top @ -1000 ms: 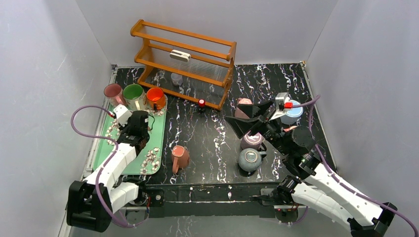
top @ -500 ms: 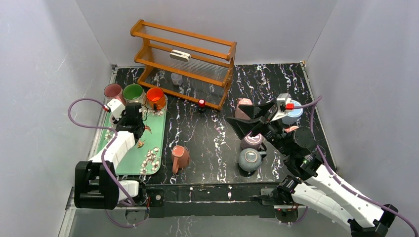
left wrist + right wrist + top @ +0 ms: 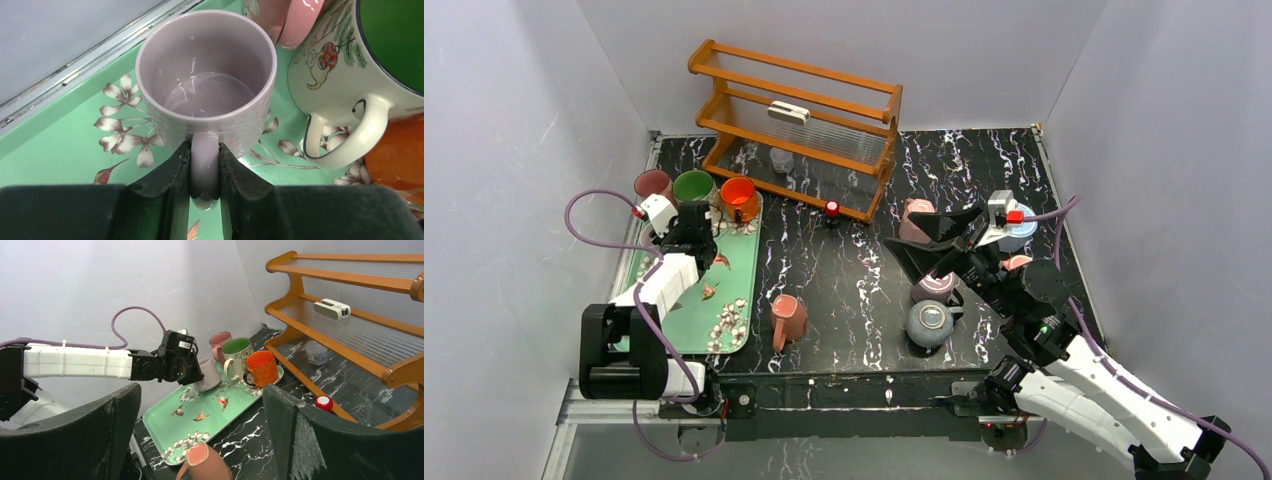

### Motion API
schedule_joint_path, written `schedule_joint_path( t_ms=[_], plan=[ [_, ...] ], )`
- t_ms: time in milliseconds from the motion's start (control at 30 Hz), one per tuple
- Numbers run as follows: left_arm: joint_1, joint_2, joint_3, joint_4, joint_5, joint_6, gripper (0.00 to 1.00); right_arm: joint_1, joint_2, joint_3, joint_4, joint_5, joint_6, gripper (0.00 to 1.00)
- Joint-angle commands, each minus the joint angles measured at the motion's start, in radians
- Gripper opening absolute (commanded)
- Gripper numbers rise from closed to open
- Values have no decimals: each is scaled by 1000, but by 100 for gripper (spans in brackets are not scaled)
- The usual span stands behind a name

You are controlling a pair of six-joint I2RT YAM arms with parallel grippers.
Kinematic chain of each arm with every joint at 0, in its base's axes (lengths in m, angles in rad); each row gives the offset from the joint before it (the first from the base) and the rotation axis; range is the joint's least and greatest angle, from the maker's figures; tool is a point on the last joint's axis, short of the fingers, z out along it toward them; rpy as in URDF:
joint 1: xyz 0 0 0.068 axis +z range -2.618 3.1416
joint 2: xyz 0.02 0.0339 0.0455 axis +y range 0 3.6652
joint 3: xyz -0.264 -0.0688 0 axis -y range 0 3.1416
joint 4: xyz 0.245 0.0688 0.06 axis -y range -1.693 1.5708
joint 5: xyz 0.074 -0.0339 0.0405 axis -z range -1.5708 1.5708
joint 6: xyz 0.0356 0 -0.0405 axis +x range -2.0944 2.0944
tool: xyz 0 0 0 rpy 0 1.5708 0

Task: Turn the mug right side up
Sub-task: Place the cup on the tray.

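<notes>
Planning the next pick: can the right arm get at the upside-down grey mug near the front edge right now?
Probably yes. The right gripper is open and empty, hanging just beyond the grey mug. Nothing covers it, though an upside-down mauve mug sits close behind.

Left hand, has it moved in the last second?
Yes. From above, the left hand has travelled along the green tray toward the green mug at its far end.

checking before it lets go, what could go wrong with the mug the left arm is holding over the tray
The left pincer grips the lavender mug only by its thin handle, so it could swivel or slip. The green-lined mug sits close beside it on the tray; setting down could knock it.
</notes>
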State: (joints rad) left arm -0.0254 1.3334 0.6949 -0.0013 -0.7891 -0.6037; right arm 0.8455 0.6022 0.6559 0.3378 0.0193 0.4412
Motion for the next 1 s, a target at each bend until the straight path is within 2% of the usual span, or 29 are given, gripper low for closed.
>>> schedule_joint_path(
  t_ms=[0, 200, 467, 633, 733, 967],
  plan=[
    [15, 10, 53, -19, -104, -34, 0, 3, 1, 8, 12, -1, 1, 99],
    [17, 58, 78, -82, -144, -71, 3, 3, 1, 10, 11, -4, 10, 99],
    [24, 80, 96, -100, -158, -75, 15, 3, 28, 26, -1, -13, 39, 99],
    [60, 86, 87, -51, -83, -59, 18, 3, 37, 35, 1, -14, 51, 99],
    [64, 89, 105, -65, -61, -68, 18, 3, 52, 58, -65, -3, 39, 99],
    [72, 112, 133, -98, -39, -81, 20, 3, 103, 110, -267, 159, 43, 99]
  ],
)
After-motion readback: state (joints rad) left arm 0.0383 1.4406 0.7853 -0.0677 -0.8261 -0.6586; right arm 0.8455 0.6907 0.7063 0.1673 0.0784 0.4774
